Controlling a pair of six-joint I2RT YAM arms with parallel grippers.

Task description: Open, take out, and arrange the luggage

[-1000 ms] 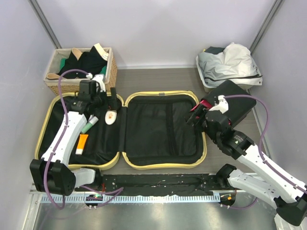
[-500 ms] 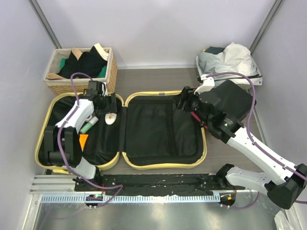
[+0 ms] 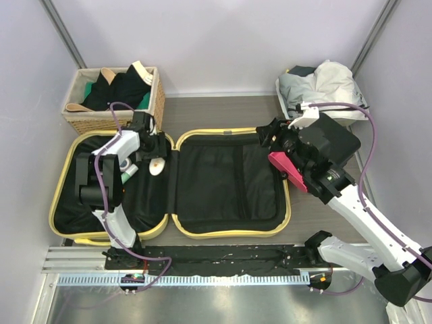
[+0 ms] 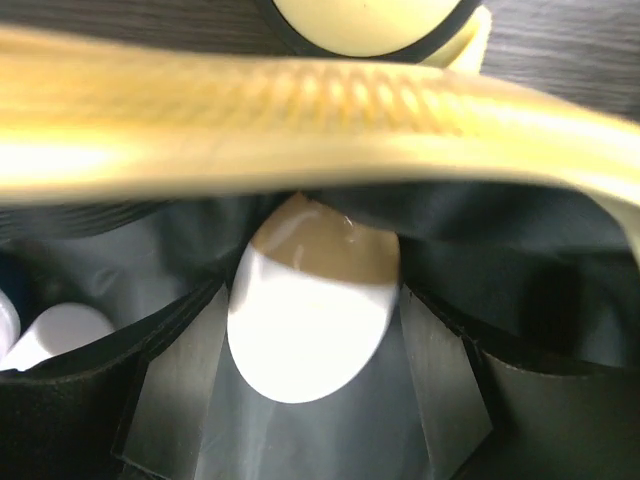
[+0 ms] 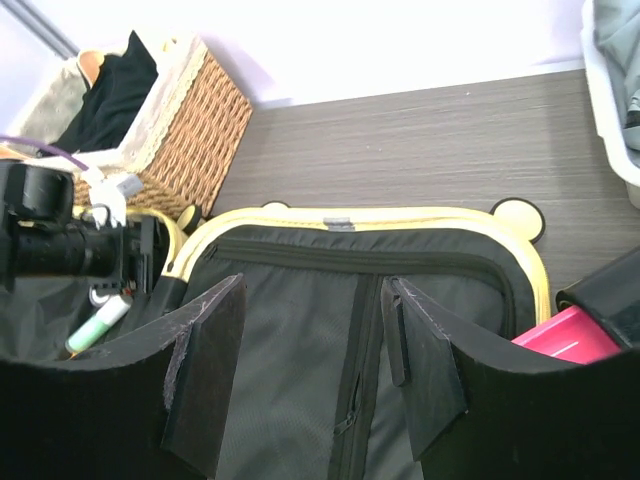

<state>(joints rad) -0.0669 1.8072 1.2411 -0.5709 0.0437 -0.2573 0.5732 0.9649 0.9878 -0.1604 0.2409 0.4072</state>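
Pale-yellow hard shell with rounded corners is rimming the luggage (image 3: pixel 229 234), which is lying spread flat in two halves at the middle of the table (image 3: pixel 223 111), so I am counting the opening as done. Emptying and arranging look to me only partly done. The half toward 3 o'clock is showing just slack black fabric lining with a zip down its middle. The half toward 9 o'clock is holding a smooth oval white bottle (image 4: pixel 305 340) with a tan end and a slim green tube (image 3: pixel 126 177); whatever is lying under the arm I cannot tell. My left gripper (image 4: pixel 312 295) is hovering over that bottle with its fingers (image 4: pixel 175 390) apart, one on each side, right at its edges. Whether the pads are touching it I cannot tell. My right gripper (image 5: pixel 312 290) is hanging above the far rim of the 3 o'clock half, its fingers spread and nothing between them. Just beside that rim, a glossy pink box (image 3: pixel 287 169) is peeking from under a matte black case (image 3: pixel 331 142). Farther off, at 10 o'clock, a coarse woven wicker basket (image 3: pixel 81 120) is holding dark folded clothes. At 2 o'clock a white bin (image 5: pixel 612 140) is holding rumpled grey and white fabric.
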